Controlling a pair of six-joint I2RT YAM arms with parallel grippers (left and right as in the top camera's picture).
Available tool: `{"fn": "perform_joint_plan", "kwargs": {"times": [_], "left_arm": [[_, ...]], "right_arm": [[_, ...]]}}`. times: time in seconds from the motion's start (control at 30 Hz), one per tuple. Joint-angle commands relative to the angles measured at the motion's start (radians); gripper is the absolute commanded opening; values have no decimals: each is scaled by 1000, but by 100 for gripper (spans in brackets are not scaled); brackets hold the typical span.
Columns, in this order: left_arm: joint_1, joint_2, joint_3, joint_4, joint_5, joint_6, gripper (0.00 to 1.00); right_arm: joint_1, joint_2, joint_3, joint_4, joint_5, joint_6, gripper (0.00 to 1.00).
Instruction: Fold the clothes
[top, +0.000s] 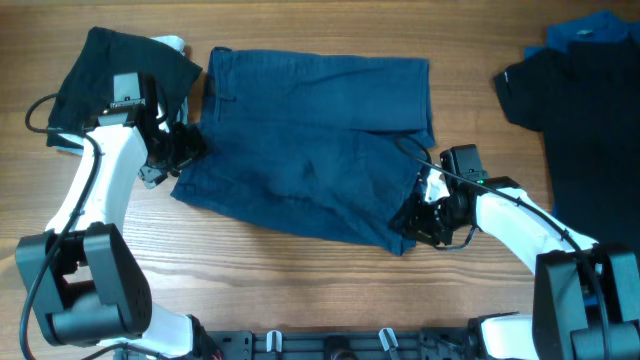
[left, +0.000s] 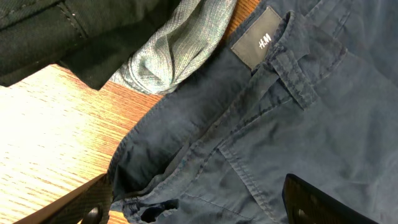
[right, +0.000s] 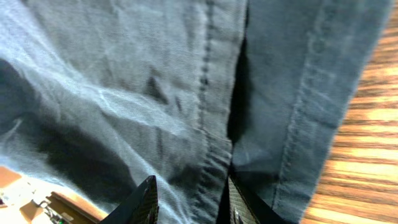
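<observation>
The dark navy shorts (top: 310, 140) lie spread flat in the middle of the table. My left gripper (top: 180, 150) is at their left waistband edge. In the left wrist view its fingers (left: 199, 208) are wide open on either side of the waistband corner (left: 186, 186), below the label (left: 256, 45). My right gripper (top: 420, 212) is at the lower right leg hem. In the right wrist view its fingers (right: 193, 202) are closing on the navy fabric (right: 155, 93) by a stitched seam.
A black garment (top: 110, 60) with a pale blue piece (top: 175, 43) lies at the back left; both also show in the left wrist view, black (left: 74, 31) and pale blue (left: 174, 50). Another black garment (top: 590, 130) and a bright blue one (top: 590, 30) lie at the right. Bare wood (top: 300, 270) runs along the front.
</observation>
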Motion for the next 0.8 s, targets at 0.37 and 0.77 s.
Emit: {"fn": "perform_joint_plan", "kwargs": {"times": [0.37,0.77], "left_arm": [[3,-16,-6,0,16,2,86],[3,-122,-6,-76,16,9,88]], "right_arm": [[6,-2,-12,26,-193,-92,4],[6,-385,-11,-409,-65,-151,4]]}}
